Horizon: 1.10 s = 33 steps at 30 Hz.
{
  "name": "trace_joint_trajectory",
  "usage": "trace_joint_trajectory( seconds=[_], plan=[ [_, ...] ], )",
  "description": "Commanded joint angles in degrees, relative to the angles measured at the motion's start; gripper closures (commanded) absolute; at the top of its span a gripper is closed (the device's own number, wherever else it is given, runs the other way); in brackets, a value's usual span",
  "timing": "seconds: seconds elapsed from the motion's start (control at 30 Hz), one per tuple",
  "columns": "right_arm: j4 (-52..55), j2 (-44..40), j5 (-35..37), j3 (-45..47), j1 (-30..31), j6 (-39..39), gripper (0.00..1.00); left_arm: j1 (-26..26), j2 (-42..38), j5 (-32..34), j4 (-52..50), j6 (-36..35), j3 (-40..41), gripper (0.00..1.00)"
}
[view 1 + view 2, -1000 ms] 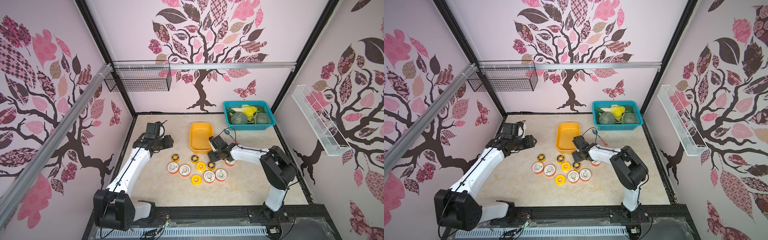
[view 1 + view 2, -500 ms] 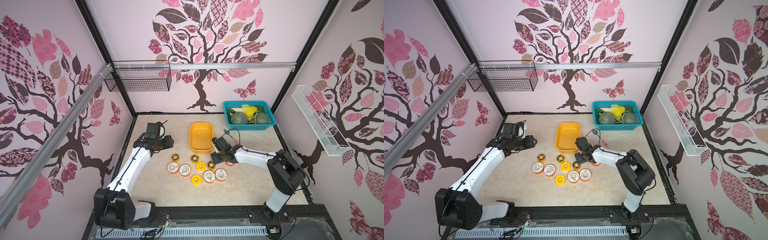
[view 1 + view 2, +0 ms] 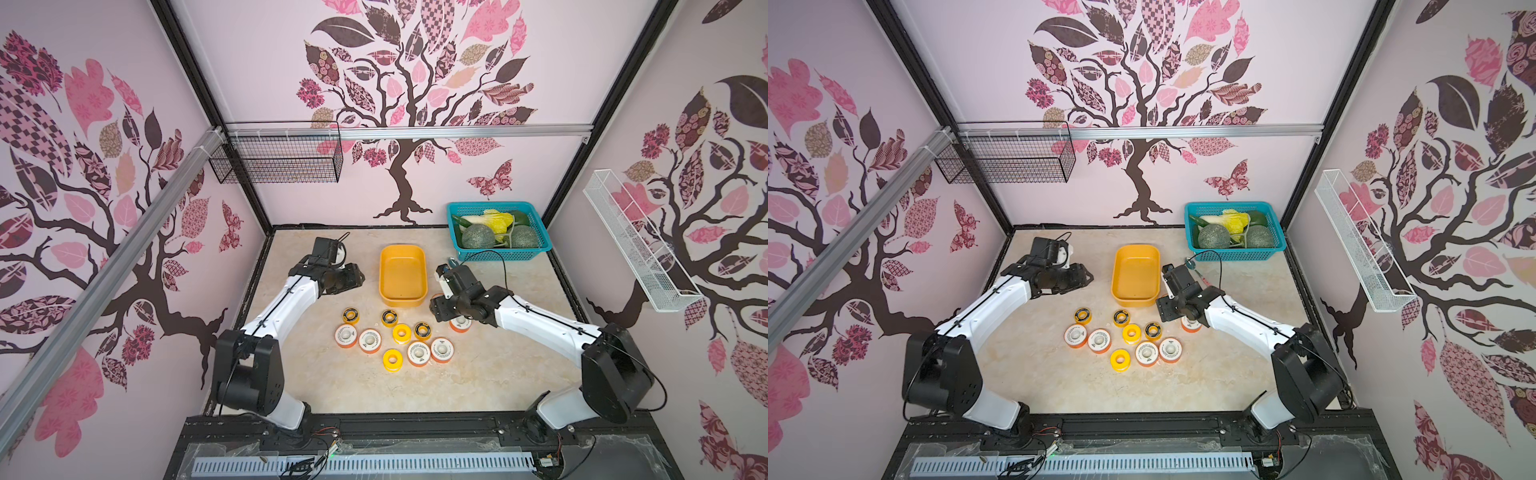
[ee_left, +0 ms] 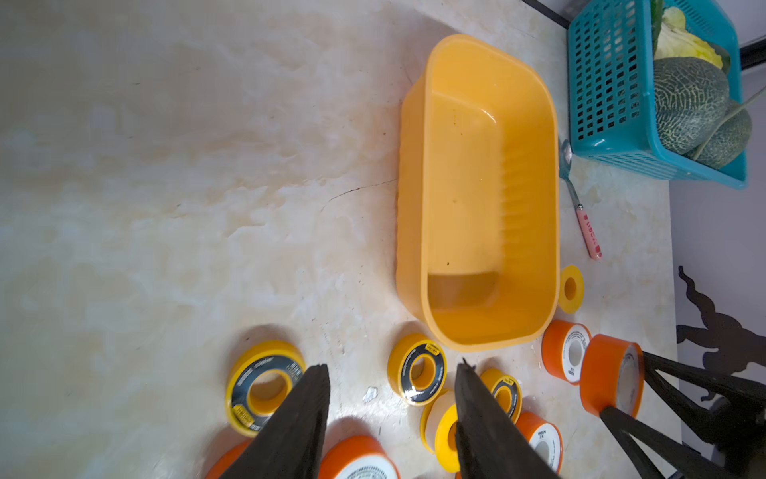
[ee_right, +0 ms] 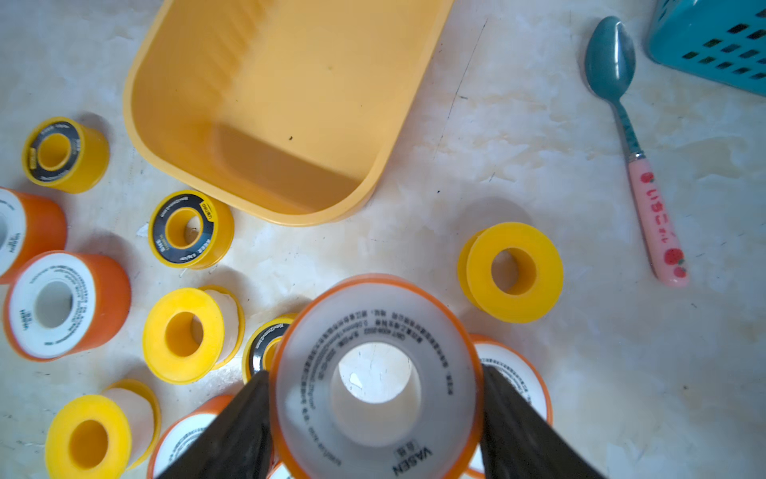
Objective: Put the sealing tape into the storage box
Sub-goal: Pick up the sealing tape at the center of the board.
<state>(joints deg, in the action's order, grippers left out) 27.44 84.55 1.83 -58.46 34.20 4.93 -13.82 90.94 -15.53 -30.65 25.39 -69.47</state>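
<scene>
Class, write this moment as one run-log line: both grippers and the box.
right gripper: shut on white-faced orange-rimmed round tape spool | left gripper: open, empty | yellow-orange plastic rectangular storage box: empty

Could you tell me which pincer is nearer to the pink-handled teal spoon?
Right. The right pincer, shut on an orange-rimmed spool, hangs near the spoon on that side of the storage box; the left pincer, open, is off the box's opposite side.

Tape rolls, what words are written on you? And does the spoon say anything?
"VASEN": on the white face of the orange-rimmed roll held in the right tool.
Fine print ringing that face: too small to read.
Print on the black-ring rolls: too small to read.
Pink handle of the spoon: red characters, cannot read them.
</scene>
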Motion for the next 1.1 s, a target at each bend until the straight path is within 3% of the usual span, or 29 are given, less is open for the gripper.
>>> trace_joint_trajectory(
  seconds=[0.0,0.33,0.53,0.8,1.07],
  plan=[
    [2.92,-2.19,-6.08,-3.21,-2.62,-0.19,0.27,-1.94,4.86,2.33,5.52,0.58,-3.4,0.5],
    [7.8,4.08,-7.96,-13.97,-4.31,-2.41,0.27,-2.75,18.91,-0.4,11.82,-1.66,-10.11,0.62],
    [9.77,11.37,-9.86,-22.64,-4.39,-3.86,0.27,-2.79,20.59,-2.86,12.9,-1.84,-10.8,0.72],
    [11.06,19.88,-10.96,-31.47,-4.39,-4.49,0.27,-3.62,21.57,-5.04,14.4,-1.67,-9.41,0.74],
    [12.35,25.3,-10.59,-37.17,-4.4,-5.28,0.27,-4.13,23.05,-2.59,12.42,-2.05,-10.2,0.79]
  ],
)
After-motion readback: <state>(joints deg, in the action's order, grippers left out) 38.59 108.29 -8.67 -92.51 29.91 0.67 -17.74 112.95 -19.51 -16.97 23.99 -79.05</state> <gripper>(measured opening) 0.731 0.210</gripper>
